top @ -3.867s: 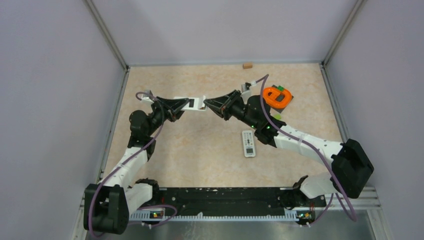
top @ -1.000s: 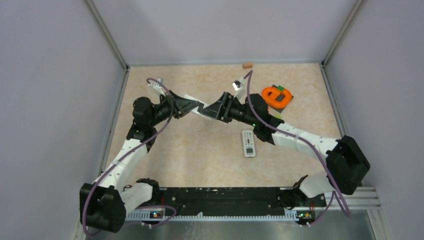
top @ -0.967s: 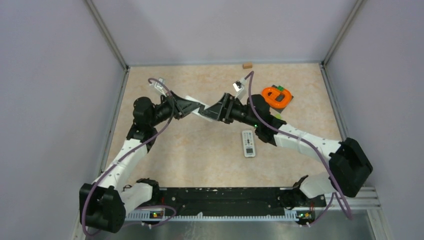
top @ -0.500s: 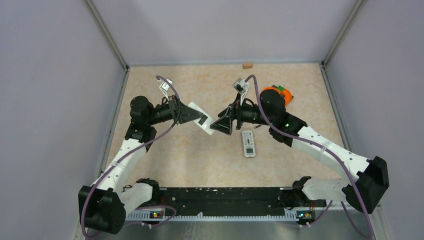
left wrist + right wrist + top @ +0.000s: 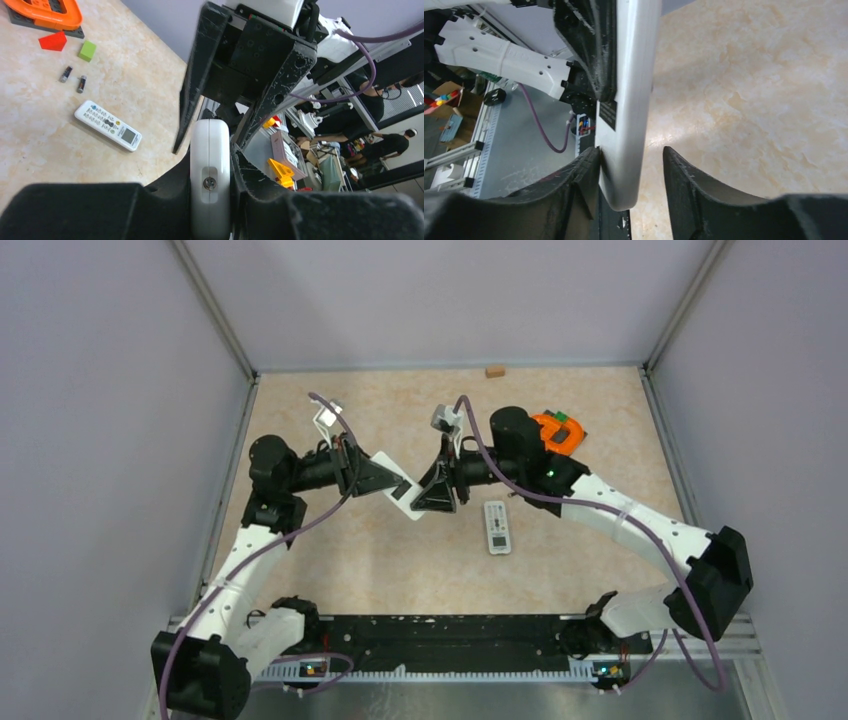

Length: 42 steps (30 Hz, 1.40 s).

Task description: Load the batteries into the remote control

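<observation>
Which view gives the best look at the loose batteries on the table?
Left wrist: two batteries lie side by side, apart, beyond the remote lying on the table. The top view leaves them too small to tell; the right wrist misses them.

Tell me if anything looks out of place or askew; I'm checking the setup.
Nothing spilled or broken. The white remote hangs tilted above the table, clamped in the left fingers, its far end between the right fingers with a gap on one side. Two batteries lie loose near the green block, not loaded.
</observation>
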### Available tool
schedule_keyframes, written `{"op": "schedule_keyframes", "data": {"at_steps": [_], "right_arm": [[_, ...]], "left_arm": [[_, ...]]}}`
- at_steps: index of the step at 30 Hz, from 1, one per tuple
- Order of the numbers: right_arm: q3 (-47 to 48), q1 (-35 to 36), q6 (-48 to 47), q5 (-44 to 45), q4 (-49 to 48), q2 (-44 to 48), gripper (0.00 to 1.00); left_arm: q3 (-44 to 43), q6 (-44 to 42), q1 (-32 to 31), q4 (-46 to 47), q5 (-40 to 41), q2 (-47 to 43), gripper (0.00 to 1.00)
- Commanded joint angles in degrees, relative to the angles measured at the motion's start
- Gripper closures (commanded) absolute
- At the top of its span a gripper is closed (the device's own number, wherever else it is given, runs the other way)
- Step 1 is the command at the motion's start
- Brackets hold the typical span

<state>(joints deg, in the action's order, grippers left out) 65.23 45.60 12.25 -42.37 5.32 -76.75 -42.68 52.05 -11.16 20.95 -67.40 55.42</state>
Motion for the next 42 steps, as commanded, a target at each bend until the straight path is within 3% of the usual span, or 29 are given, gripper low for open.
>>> {"op": "schedule_keyframes", "data": {"at_steps": [1, 3, 6, 7, 10, 11, 13, 16, 19, 21, 27, 33, 41, 42], "right_arm": [[3.27, 0.90, -1.35, -0.55, -2.39, -1.48, 0.58], [2.25, 0.90, 0.41, -1.33, -5.72, -1.81, 0.74], [0.94, 0.96, 3.43, -3.12, -10.67, -2.18, 0.99], [0.65, 0.90, 4.72, -2.67, -11.97, -2.21, 1.00], [-0.38, 0.85, 7.91, 3.46, -14.89, -1.83, 1.00], [-0.78, 0.76, 8.60, 6.68, -15.09, -1.44, 1.00], [-1.89, 0.13, 10.26, 13.52, -15.26, -0.30, 1.00], [-4.11, -1.78, 12.99, 25.71, -13.51, 1.28, 1.00], [-2.69, -2.36, 12.16, 40.70, -5.17, -0.81, 1.00], [-0.56, -2.32, 11.03, 50.14, 1.39, -4.80, 1.00], [6.15, -2.32, 8.81, 69.79, 7.27, -20.65, 1.00], [17.67, -2.03, 8.92, 76.58, 12.21, -35.49, 1.00], [32.35, -0.87, 9.24, 82.32, 23.76, -49.91, 1.00], [33.49, -0.87, 9.28, 82.29, 24.37, -50.81, 0.96]], "left_arm": [[-1.98, 0.03, 0.17, 3.68, -2.00, -0.77, 1.00], [-1.86, 0.05, 0.17, 3.88, -1.97, -1.25, 0.91], [-2.03, 0.02, 0.17, 4.16, -0.91, -1.91, 0.70], [-2.29, -0.11, 0.17, 4.11, -0.44, -2.16, 0.60], [-2.62, -1.74, 0.17, 2.41, 2.79, -3.23, 0.09], [-2.90, -3.42, 0.17, 0.26, 4.89, -3.79, 0.02], [-4.22, -9.72, 0.18, -10.18, 11.78, -5.36, 0.01], [-7.46, -17.32, 0.20, -27.77, 32.78, -7.88, 0.01], [-8.46, -19.27, 0.23, -36.83, 52.86, -9.91, 0.01], [-8.38, -19.53, 0.21, -39.70, 59.64, -10.80, 0.01], [-7.29, -19.48, 0.24, -42.30, 63.23, -11.87, 0.01], [-6.42, -20.66, 0.25, -43.35, 62.73, -13.26, 0.01], [-9.11, -26.16, 0.26, -47.99, 69.73, -14.68, 0.01], [-9.09, -26.61, 0.30, -48.02, 69.83, -14.91, 0.01]]}}
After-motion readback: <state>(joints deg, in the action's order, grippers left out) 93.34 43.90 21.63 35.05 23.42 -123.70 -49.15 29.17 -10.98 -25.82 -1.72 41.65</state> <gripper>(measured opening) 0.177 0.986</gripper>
